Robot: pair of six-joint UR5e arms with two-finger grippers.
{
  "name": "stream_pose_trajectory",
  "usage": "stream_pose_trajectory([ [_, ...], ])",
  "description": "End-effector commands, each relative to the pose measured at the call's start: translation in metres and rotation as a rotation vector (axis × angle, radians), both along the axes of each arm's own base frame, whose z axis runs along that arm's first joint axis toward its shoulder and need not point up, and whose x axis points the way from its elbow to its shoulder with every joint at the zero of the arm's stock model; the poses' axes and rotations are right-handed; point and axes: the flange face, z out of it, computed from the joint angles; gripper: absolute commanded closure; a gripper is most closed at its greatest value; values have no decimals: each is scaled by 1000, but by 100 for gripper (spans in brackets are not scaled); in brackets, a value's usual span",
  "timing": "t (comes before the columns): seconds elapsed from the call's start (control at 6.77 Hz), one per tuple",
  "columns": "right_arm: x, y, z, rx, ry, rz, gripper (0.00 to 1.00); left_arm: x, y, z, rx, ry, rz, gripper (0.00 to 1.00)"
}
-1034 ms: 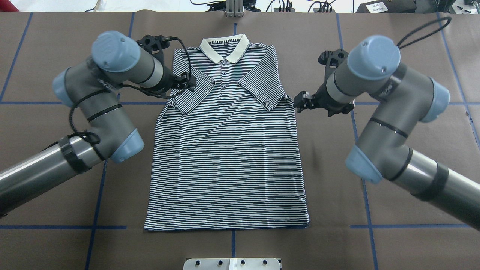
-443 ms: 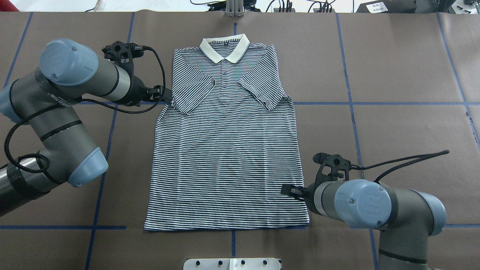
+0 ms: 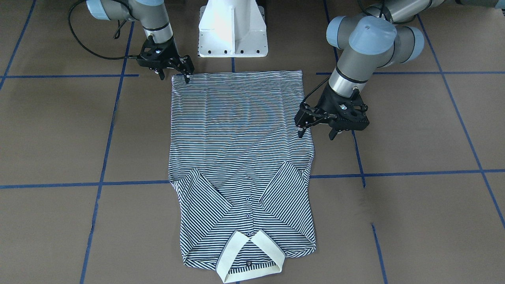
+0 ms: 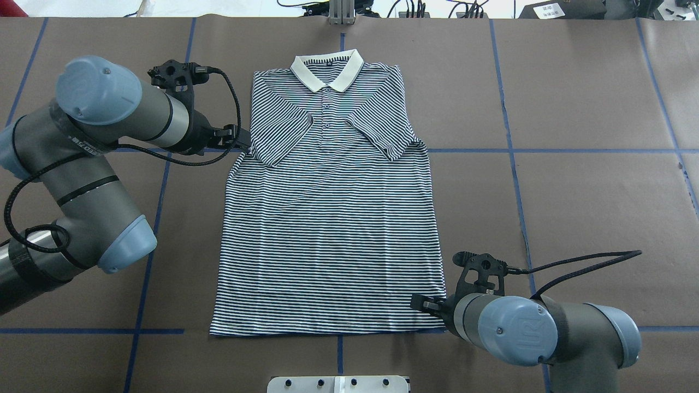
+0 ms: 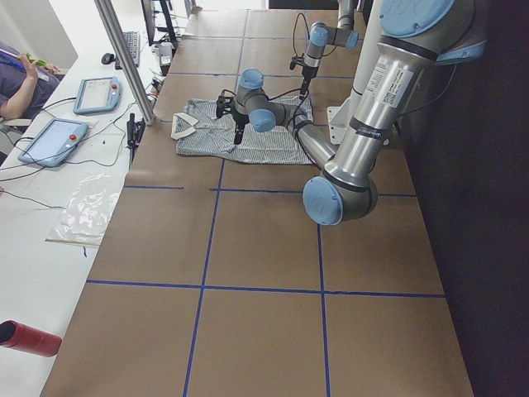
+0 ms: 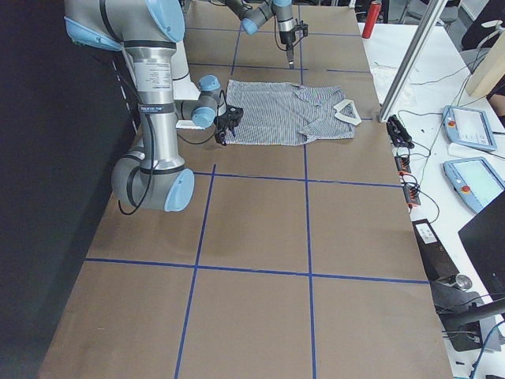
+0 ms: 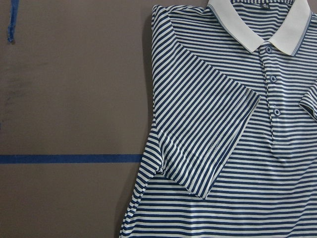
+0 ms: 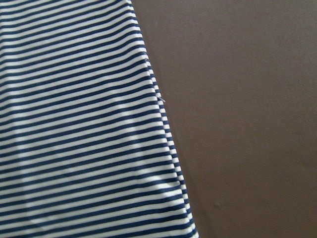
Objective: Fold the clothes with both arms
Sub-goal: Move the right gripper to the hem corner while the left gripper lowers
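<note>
1. Shirt [image 3: 240, 130] with thin navy and white stripes lies flat, front side up, in the middle of the brown table [image 3: 414, 130]. Its cream collar [image 3: 268, 247] is on the far side from my base, and its hem is just beside the white pedestal [image 3: 232, 27].
2. Both short sleeves are folded inward and lie slanted over the chest, one on each side of the buttons [image 7: 273, 78].
3. My left gripper [image 3: 316, 134] is at the side edge of the shirt on my left, near the folded sleeve [image 7: 208, 144]. Its jaws stand apart and there is no cloth between them. One fingertip [image 3: 300, 133] is at the edge of the cloth, the other is over the bare table.
4. My right gripper [image 3: 174, 77] is at the hem corner on my right. Its jaws are also spread and hold nothing. One fingertip [image 3: 187, 79] is over that corner; I cannot tell if it touches the cloth.
5. My left wrist camera looks down on the folded sleeve, the collar and the bare table beside them. My right wrist camera shows only the striped side edge and the brown table next to it.
6. Blue tape lines [image 3: 130, 182] cross the table and pass under the shirt.
</note>
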Motion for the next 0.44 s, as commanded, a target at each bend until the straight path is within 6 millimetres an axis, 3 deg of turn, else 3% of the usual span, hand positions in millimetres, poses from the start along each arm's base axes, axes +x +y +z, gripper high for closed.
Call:
stream_pose_trajectory([
  [0.0, -3, 2, 7, -17, 12, -19, 8, -1, 1, -3, 3, 5, 1, 0],
  [0.15, -3, 4, 5, -21, 7, -25, 15, 0, 1, -4, 3, 7, 3, 0],
  [0.3, -3, 5, 5, -28, 5, -31, 37, -1, 2, -4, 4, 8, 3, 0],
])
